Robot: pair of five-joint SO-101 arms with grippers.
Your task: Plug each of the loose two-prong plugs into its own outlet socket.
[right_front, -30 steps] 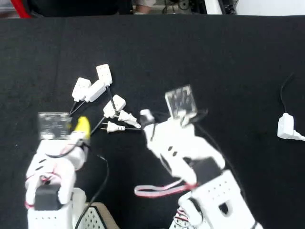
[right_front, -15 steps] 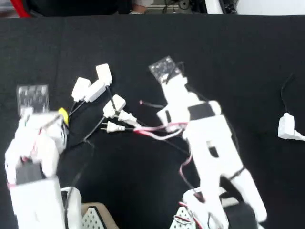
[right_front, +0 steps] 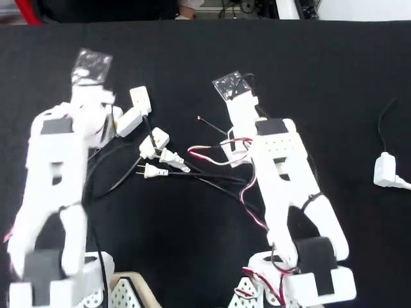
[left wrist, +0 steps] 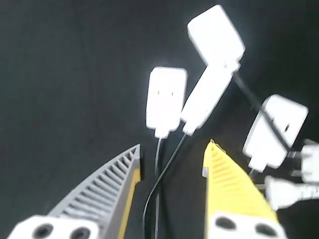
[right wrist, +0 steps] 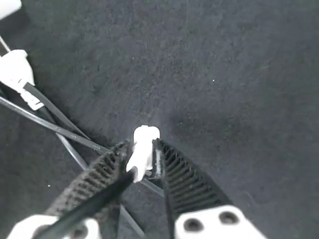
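- Arms: 2, left arm (right_front: 51, 167) and right arm (right_front: 282, 173).
- Outlet sockets: 3, slotted socket (left wrist: 166, 97), end socket (left wrist: 216, 32), third socket (left wrist: 276, 124).
- Long white block (left wrist: 207, 97): 1, kind unclear.
- Plugs: 3, pronged plug (right_front: 152, 171), second plug (right_front: 172, 157), held plug (right wrist: 144, 134).
- White adapter (right_front: 384, 170), well apart: 1.

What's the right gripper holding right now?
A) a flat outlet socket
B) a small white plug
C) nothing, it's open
B: in the right wrist view the right gripper is shut on a white plug, whose tip pokes out past the fingertips.
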